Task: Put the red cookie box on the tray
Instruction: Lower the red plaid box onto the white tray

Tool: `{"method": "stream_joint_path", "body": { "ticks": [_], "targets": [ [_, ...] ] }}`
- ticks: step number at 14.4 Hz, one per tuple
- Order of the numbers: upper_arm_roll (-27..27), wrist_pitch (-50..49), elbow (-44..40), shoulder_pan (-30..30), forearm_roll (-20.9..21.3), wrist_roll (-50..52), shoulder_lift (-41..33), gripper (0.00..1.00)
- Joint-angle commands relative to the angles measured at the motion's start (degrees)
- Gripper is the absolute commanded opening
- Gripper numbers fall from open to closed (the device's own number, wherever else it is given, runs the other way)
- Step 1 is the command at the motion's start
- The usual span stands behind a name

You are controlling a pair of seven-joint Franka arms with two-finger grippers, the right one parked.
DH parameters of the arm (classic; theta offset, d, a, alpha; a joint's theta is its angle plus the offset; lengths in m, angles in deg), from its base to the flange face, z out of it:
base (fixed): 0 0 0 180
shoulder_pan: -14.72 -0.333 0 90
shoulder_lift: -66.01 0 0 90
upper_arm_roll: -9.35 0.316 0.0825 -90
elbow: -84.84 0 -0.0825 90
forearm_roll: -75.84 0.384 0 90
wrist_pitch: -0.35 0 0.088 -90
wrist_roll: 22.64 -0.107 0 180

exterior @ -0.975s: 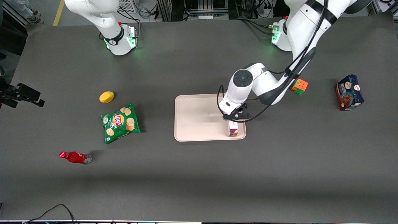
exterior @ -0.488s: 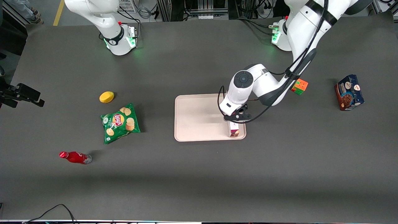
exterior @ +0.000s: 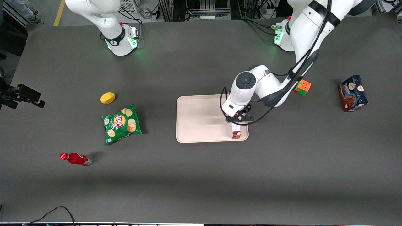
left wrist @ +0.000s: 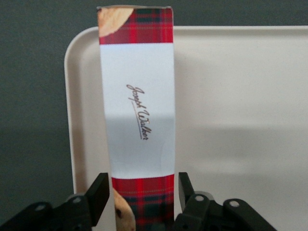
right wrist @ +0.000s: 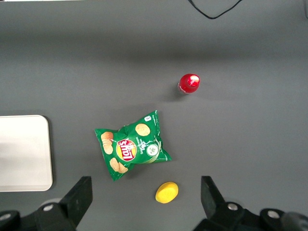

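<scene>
The red cookie box (left wrist: pixel 137 106), red plaid with a white label panel, lies flat on the pale beige tray (left wrist: pixel 231 120) along its short rim. In the front view the red cookie box (exterior: pixel 236 131) rests in the tray (exterior: pixel 201 119) corner nearest the front camera, at the working arm's end. My gripper (left wrist: pixel 142 185) straddles one end of the box. It is open, with a small gap between each finger and the carton's sides. From the front, the gripper (exterior: pixel 236 121) sits just above the box end that is farther from the camera, and the wrist hides that end.
A dark blue cookie box (exterior: pixel 352 93) and a colour cube (exterior: pixel 302 87) lie toward the working arm's end. A green chips bag (exterior: pixel 121 123), a yellow fruit (exterior: pixel 107 98) and a red bottle (exterior: pixel 75 158) lie toward the parked arm's end.
The wrist has drifted slightly toward the front camera over the last second. The box has stayed where it lies on the tray.
</scene>
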Motion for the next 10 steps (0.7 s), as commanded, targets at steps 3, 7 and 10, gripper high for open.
{"method": "stream_joint_path", "body": {
  "ticks": [3,7,10],
  "targets": [
    [0.19,-0.07,-1.03,0.42,1.21,1.67,0.35,1.0],
    [0.19,-0.07,-1.38,0.25,1.12,1.75,0.35,1.0],
    [-0.25,-3.57,-4.97,0.16,0.51,1.76,-1.13,1.0]
  ]
}}
